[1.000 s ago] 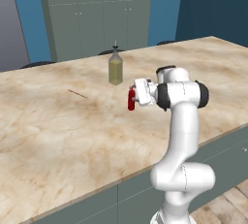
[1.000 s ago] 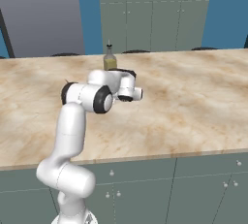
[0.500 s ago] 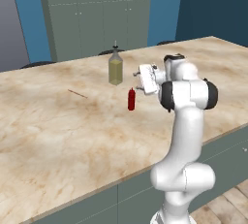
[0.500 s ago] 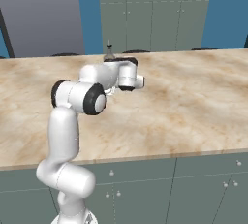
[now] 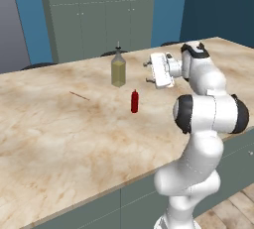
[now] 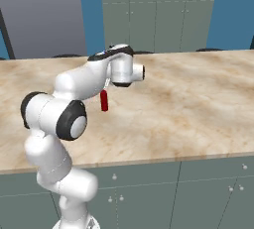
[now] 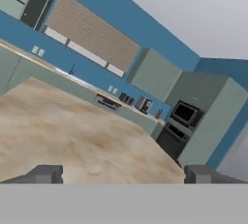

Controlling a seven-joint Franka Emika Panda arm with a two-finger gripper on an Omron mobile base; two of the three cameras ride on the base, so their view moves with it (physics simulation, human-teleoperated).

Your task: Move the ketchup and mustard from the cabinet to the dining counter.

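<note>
Standing upright at the frame center, the ketchup (image 5: 134, 101) rested on the tabletop (image 5: 59, 134); the end effector (image 5: 149, 73) hung wide and empty, upper right.

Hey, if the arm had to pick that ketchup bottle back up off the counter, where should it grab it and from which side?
Probably around the middle of the body, with the fingers level. The ketchup stands upright on the dining counter, its nozzle too narrow to pinch. Come from the robot's side, where the open gripper already is; the olive bottle stands behind it.
</note>
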